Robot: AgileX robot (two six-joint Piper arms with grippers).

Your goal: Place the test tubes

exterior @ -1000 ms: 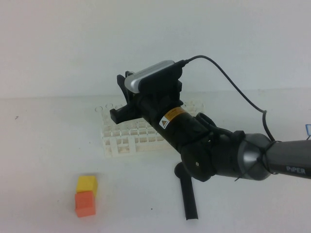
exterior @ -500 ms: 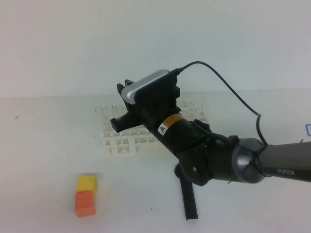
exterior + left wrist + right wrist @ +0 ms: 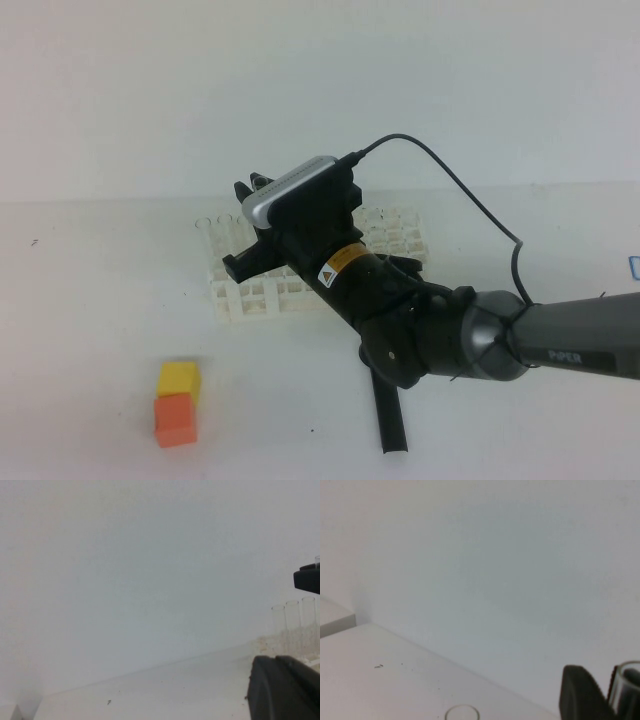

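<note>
We see the right end effector (image 3: 251,188) poised above the back of the white rack (image 3: 245,298), which stands on the desk (image 3: 100,300). In its wrist view a clear test tube (image 3: 628,684) sits tight against one dark finger, so we judge the end effector to be clamped on that tube close to its open rim. The left end effector (image 3: 282,689) is off to the left of the rack, outside the high view, and we cannot tell whether it is apart or together. Other tubes (image 3: 293,620) stand upright at the left end of the rack's front row. We expect the held tube to be light, stiff and smooth-walled, so it could slip in a loose grip and crack under a hard one. A grip high on the tube seems right to us, since it leaves the rounded lower end free to find a hole. The rack looks light too, and we think a tilted tube catching on its grid could push it along.
</note>
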